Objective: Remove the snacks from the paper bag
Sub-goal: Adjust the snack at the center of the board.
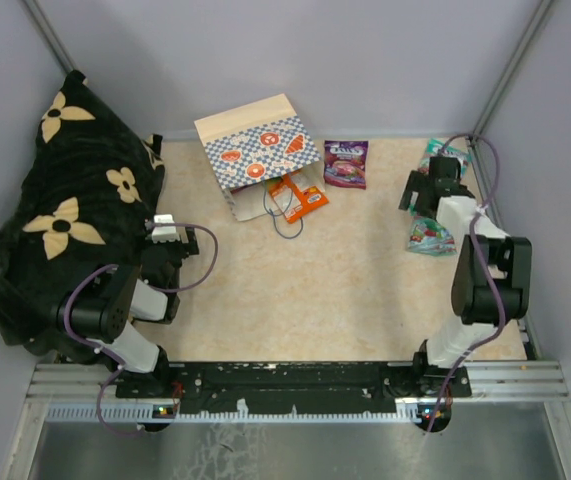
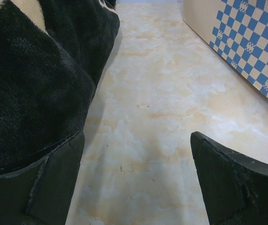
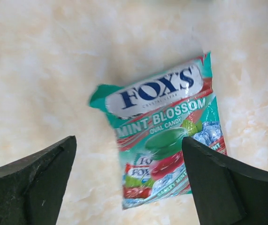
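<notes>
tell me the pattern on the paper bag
Blue-and-white checks with orange-red ovals on the paper bag; best seen in the top external view.

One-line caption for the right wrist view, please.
Open right end effector above a teal Fox's Mint Blossom candy pouch lying on the marbled tabletop.

- The left arm (image 1: 100, 312) has rounded black joint housings with white link sections between them, and a small white block (image 1: 163, 228) at the wrist.
- The right arm (image 1: 487, 275) has the same black-and-white build, with a chunky black elbow housing.
- A thin purple-grey cable (image 1: 212, 256) loops loosely along each arm.
- Both bases sit on a black plate (image 1: 295, 378) over a silver slotted rail (image 1: 535, 378).
- The jaws are matte black wedge shapes with scuffed, lightly scratched edges.
</notes>
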